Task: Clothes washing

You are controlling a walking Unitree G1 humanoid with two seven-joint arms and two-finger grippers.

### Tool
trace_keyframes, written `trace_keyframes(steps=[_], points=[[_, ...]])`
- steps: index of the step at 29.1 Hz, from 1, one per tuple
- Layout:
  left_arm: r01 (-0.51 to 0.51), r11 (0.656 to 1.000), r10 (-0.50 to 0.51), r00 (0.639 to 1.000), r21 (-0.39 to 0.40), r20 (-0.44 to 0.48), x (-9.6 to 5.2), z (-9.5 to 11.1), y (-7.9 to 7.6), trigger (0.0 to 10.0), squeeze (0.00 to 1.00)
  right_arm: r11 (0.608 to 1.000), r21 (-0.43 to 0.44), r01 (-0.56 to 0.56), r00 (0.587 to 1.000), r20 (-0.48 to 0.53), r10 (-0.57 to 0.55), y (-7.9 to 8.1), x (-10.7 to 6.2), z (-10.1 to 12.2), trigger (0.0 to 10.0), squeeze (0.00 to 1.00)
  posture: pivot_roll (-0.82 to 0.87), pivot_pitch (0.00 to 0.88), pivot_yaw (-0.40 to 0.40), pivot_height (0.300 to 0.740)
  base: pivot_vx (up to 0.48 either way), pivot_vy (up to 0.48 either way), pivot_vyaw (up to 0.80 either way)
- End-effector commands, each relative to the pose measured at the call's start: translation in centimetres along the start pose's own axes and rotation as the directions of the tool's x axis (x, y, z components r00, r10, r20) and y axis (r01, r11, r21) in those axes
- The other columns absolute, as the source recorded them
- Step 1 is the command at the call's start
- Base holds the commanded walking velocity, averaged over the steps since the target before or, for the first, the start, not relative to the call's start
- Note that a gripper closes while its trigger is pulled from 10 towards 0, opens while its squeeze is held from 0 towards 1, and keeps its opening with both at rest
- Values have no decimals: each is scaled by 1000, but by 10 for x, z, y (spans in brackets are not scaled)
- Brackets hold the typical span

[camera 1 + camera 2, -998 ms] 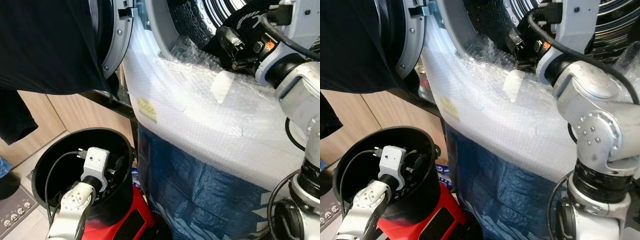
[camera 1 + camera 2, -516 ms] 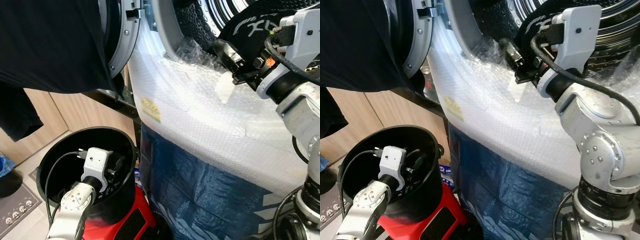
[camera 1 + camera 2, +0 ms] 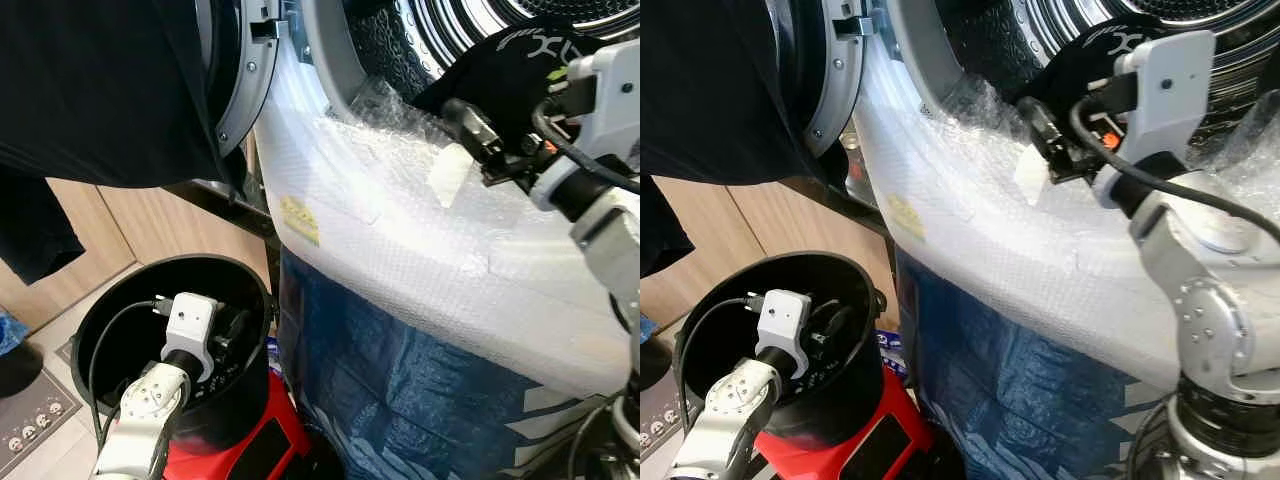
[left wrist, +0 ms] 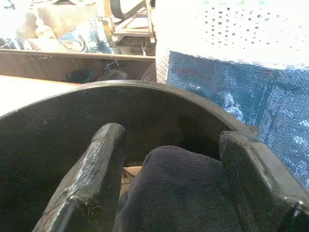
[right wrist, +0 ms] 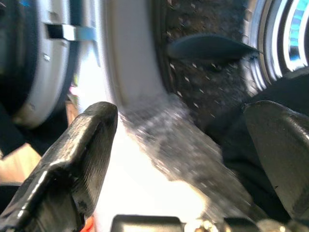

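Black cloth is what this job turns on, and it lies in three places, counting the large cloth hanging over the open door. One dark garment (image 3: pixel 1110 55) sits at the mouth of the washing machine drum (image 3: pixel 440 30), draped over the lip just above the bubble wrap (image 3: pixel 400 190) that covers the machine's front; the right tool (image 5: pixel 186 159) is raised beside it with its fingers spread wide apart, holding nothing, one finger close against the cloth. A second dark piece (image 4: pixel 178 193) lies in the bottom of the black bucket (image 3: pixel 120 300) on the floor beside the machine, and the left tool (image 4: pixel 174 179) is lowered inside the bucket with its fingers apart on either side of that piece, not yet closed on it. Both pieces look soft, limp and light, so they should bunch and sag rather than hold a shape, and trailing ends may catch on the bucket rim or the open door (image 3: pixel 235 70). The sensible hold is a deep pinch on a thick fold near the middle of the heap, since a thin edge would likely slip out. The garment at the drum's lip probably needs a push farther inside, or it may slide back out over the slick wrap.
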State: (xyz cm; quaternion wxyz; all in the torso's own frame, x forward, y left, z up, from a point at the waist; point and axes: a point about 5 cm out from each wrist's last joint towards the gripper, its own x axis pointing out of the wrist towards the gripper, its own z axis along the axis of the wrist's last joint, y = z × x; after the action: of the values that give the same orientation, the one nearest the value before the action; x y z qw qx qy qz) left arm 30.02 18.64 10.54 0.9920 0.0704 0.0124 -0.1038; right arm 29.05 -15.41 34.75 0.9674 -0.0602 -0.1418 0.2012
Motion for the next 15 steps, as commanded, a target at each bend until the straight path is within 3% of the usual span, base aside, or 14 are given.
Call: trace_keyframes(steps=[1, 8, 10, 12, 15], points=[[-9, 1000, 9, 1000, 5, 0, -1, 1, 3, 10000, 0, 1000, 4, -16, 1000, 14, 16, 3, 2, 4, 10000, 0, 70, 103, 31, 740, 0, 0, 0], [-14, 1000, 13, 1000, 5, 5, 0, 2, 4, 10000, 0, 993, 43, -109, 994, 29, 108, 33, 23, 1, 10000, 0, 74, 100, 34, 740, 0, 0, 0], [-12, 1000, 12, 1000, 5, 7, 1, 3, 4, 10000, 0, 991, 23, -132, 991, 22, 132, 39, 29, 1, 10000, 0, 72, 99, 35, 740, 0, 0, 0], [-7, 1000, 7, 1000, 9, 8, 1, 4, 3, 10000, 0, 991, -47, -123, 992, -6, 123, 42, 41, -2, 10000, 0, 78, 95, 36, 740, 0, 0, 0], [-8, 1000, 8, 1000, 8, 13, 2, 6, 4, 10000, 0, 992, -73, -106, 994, -28, 104, 41, 63, 2, 10000, 0, 79, 92, 37, 740, 0, 0, 0]])
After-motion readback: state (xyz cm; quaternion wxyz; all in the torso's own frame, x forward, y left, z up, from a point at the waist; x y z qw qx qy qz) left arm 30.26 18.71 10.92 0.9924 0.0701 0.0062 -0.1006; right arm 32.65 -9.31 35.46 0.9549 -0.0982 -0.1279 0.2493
